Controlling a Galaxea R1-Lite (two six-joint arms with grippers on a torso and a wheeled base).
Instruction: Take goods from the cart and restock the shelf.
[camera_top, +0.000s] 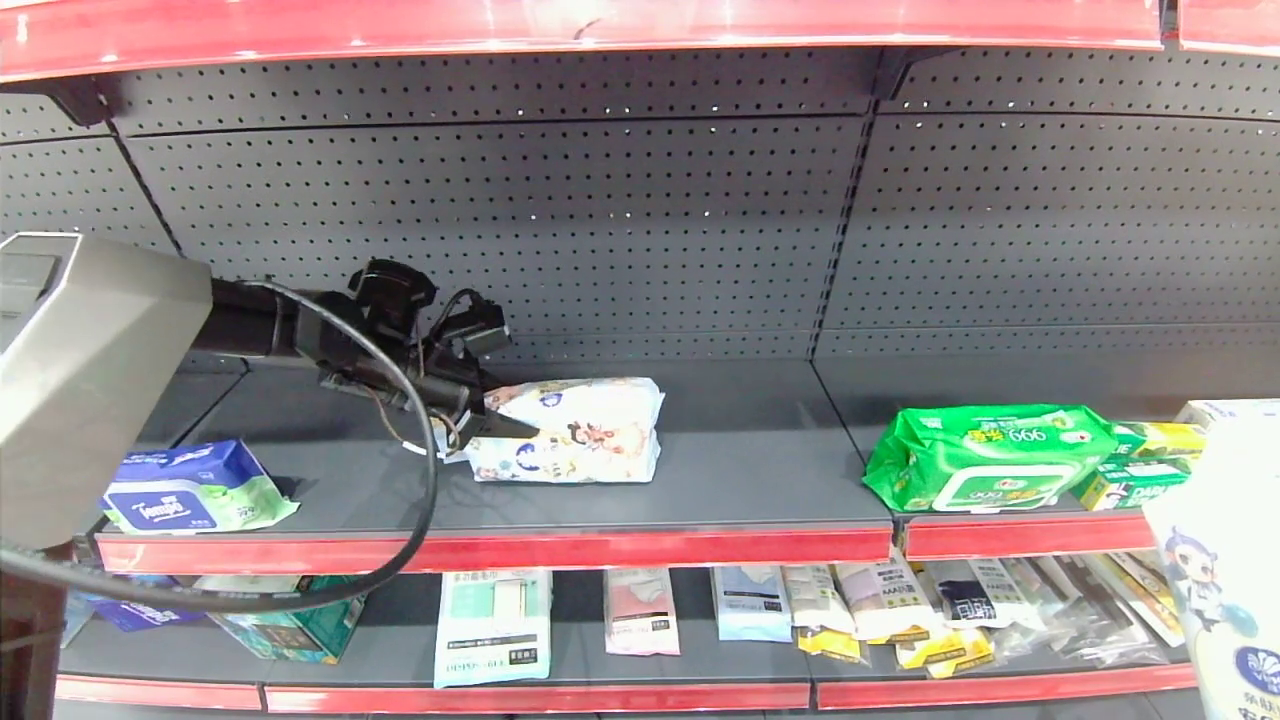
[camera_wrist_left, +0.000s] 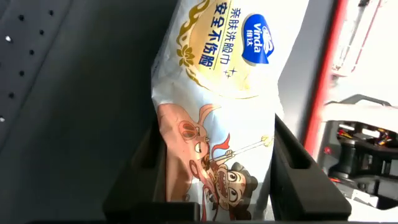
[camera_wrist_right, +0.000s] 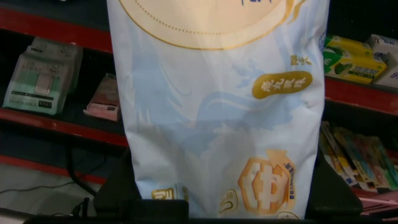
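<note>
Placing step in hand: my left gripper (camera_top: 468, 418) clamped on end of cartoon-print tissue pack (camera_top: 580, 432), fingers (camera_wrist_left: 140, 177) pressing both sides. Pack lies flat on shelf board (camera_top: 740, 470), well left of green wipes pack (camera_top: 985, 455); long axis along shelf front, free end pointing toward green wipes pack. Next, judged: keep fingers shut, draw pack left and toward shelf front, spread fingers only later. My right gripper (camera_wrist_right: 227, 196) grips second white pack (camera_wrist_right: 217, 106) upright, right of green wipes pack.

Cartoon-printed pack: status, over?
Left gripper shut on white cartoon-printed soft pack, lying on grey shelf board. Right gripper shut on second white soft pack. Green plastic wipes pack apart, rightward, not blocking.
</note>
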